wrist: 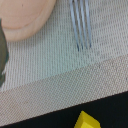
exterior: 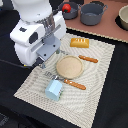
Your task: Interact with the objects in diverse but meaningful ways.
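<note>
Nearest the exterior cam: pale blue carton [exterior: 53,89] upright on the woven placemat [exterior: 100,70], just beside the fork w/ wooden handle [exterior: 70,82]. Behind those, round tan plate [exterior: 69,66] mid-mat, bare. A second wooden-handled utensil [exterior: 88,59] lies beside the plate toward the exterior view's right, then the orange-yellow bread loaf [exterior: 79,42] near the mat's far edge. Farthest back, on the brown strip of desk [exterior: 112,30]: grey two-handled pot [exterior: 93,13], and a smaller dark pot holding a small red ball-like food [exterior: 66,7].

The Panda arm [exterior: 37,32] hangs over the mat's edge at the exterior view's left; its pincer is wide open. Wrist cam sees plate rim [wrist: 25,17], fork tines [wrist: 81,25] and a corner of the yellow butter block [wrist: 88,121] off the mat on the dark desk.

Risks, as judgement: butter is mostly out of frame, so a blind descent could clip its corner and skid it away. Going lower near the tines could drag the fork or snag the mat's weave, shifting plate and carton w/ it.
</note>
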